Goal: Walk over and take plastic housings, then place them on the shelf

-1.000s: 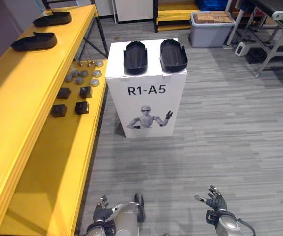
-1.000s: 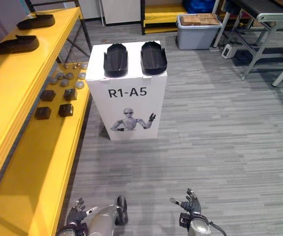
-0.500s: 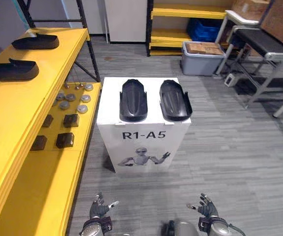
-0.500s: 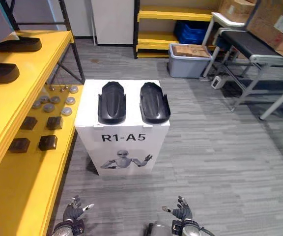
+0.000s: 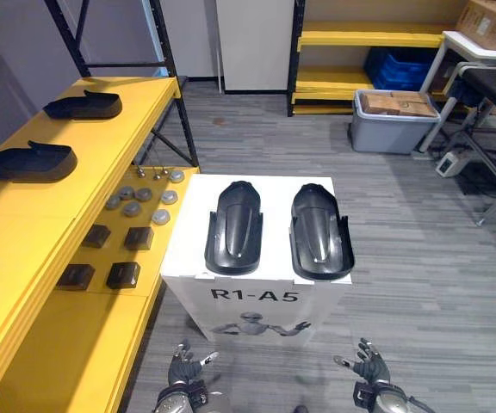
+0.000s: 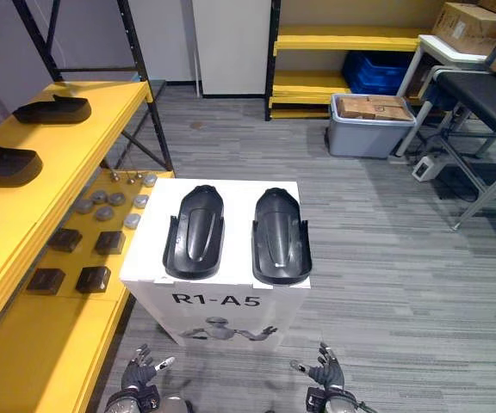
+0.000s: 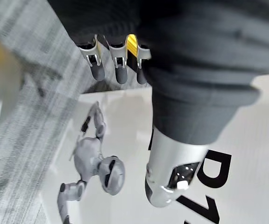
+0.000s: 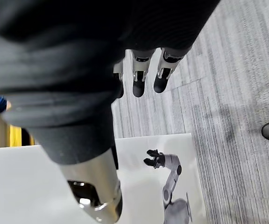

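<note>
Housings to fetch: the left housing (image 5: 233,228) and right housing (image 5: 319,232) lie side by side, apart, on top of the white box (image 5: 257,297).
Housings on shelf: two shelved housings (image 5: 28,161) sit on the top board of the yellow shelf (image 5: 24,224), well apart from each other.
Left hand (image 5: 183,368): low in front of the box, fingers spread, holding nothing.
Right hand (image 5: 370,368): low in front of the box, fingers spread, holding nothing.
Other stock: dark blocks (image 5: 110,255) and grey discs (image 5: 140,198) lie on the lower yellow board.
Done, as judged: the approach is nearly complete, with the box directly ahead.
Left, as judged: reach up, grasp both box-top housings, turn left and set them on the shelf.
</note>
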Controlling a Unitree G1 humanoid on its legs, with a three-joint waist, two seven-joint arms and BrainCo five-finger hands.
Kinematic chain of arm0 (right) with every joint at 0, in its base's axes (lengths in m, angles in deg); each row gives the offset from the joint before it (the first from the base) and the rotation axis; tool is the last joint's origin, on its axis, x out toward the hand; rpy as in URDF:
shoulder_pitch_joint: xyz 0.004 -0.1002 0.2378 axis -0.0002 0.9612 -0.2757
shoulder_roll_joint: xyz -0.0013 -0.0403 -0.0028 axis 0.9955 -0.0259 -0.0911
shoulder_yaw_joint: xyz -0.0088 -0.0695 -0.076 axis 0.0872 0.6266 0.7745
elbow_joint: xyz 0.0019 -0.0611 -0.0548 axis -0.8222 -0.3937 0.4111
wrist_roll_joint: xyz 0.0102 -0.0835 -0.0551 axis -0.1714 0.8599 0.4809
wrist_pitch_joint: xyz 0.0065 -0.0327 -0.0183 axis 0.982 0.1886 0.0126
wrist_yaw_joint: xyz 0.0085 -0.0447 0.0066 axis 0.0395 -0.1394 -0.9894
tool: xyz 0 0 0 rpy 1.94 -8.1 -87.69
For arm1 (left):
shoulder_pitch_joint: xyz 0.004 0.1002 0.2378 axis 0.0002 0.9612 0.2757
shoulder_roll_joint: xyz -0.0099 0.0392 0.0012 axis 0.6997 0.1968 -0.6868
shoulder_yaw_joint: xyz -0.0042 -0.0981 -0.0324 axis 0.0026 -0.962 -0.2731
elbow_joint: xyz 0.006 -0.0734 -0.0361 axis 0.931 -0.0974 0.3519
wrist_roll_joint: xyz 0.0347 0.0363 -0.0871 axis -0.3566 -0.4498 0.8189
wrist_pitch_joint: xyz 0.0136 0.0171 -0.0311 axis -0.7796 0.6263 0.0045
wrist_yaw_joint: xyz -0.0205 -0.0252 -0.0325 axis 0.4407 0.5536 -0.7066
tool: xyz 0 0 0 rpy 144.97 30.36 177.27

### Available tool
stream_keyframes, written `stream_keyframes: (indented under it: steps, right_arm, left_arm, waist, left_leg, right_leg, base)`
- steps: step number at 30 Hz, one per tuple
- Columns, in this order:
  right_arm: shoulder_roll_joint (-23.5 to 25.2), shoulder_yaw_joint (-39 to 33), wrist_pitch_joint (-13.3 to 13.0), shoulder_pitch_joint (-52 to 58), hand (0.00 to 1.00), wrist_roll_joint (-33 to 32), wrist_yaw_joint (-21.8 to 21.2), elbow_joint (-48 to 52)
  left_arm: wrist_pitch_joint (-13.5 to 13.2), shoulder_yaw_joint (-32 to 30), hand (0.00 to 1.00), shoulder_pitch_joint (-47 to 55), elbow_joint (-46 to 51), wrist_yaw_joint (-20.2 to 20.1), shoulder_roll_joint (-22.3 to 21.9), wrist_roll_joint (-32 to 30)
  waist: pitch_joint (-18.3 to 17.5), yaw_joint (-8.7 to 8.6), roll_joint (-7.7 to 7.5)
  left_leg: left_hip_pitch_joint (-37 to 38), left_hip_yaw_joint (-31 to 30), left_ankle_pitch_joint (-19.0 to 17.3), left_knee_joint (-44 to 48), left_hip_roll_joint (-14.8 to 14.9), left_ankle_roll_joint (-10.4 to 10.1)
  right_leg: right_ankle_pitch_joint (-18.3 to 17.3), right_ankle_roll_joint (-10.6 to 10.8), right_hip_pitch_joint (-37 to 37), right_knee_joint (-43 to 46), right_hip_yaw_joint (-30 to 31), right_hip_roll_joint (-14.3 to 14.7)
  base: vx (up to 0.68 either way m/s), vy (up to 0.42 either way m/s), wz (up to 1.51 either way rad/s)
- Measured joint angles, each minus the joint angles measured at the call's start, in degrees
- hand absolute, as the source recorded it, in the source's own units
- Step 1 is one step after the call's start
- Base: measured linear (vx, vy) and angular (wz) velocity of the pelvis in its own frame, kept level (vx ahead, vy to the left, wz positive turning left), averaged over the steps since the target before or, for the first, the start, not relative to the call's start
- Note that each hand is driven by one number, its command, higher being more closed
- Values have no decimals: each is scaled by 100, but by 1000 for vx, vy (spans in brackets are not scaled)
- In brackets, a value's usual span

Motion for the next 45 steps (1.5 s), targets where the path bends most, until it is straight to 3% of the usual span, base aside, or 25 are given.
stream_keyframes:
  steps: [1,3,8,13,20,28,34,45]
  right_arm:
    - [95,1,-4,80,0,-15,12,54]
    - [127,35,-3,125,0,-14,18,74]
    - [-22,20,2,231,0,22,41,856]
    - [-909,-473,-18,310,0,153,45,2470]
    - [-1610,-648,-141,6,0,297,-30,3341]
    - [-2006,-247,-331,-594,0,734,-79,3286]
    - [-2061,303,-320,-1240,0,1429,-65,2528]
    - [-1751,485,281,-2236,0,2898,505,1224]
  left_arm:
    - [0,-58,0,8,6,9,10,-1]
    - [2,-108,0,122,-2,10,42,-2]
    - [1,-114,0,260,-11,8,234,-62]
    - [-8,-142,0,479,-6,-67,494,-218]
    - [-72,-3,0,663,-122,-154,559,-221]
    - [-124,119,0,671,-230,-317,643,-299]
    - [-125,201,0,713,-238,-360,656,-329]
    - [-124,293,0,732,-238,-336,628,-328]
  waist:
    - [-20,6,-158]
    - [-137,18,-294]
    - [-251,-17,-274]
    - [-316,-84,-286]
    - [-366,-259,-296]
    - [-371,-267,-285]
    - [-331,-249,-283]
    - [-191,-112,-202]
  left_leg:
    - [197,139,85,-316,-176,51]
    - [469,354,156,-745,-451,130]
    - [750,474,316,-1302,-755,222]
    - [925,454,411,-1658,-852,228]
    - [939,466,435,-1751,-848,240]
    - [877,365,599,-1930,-917,278]
    - [824,155,782,-2105,-987,312]
    - [728,-34,902,-2190,-1043,339]
  right_leg:
    - [-36,57,9,31,12,-166]
    - [-123,187,10,37,134,-403]
    - [-178,315,1,31,191,-608]
    - [-164,345,16,27,194,-606]
    - [-162,341,2,22,283,-556]
    - [-158,335,-151,25,298,-566]
    - [-158,335,-184,10,308,-582]
    - [-133,339,-178,-195,294,-590]
  base:
    - [124,178,-9]
    - [98,169,-24]
    - [74,116,-8]
    - [84,31,4]
    - [50,-7,-2]
    - [-46,7,4]
    - [-49,15,16]
    - [-28,11,5]
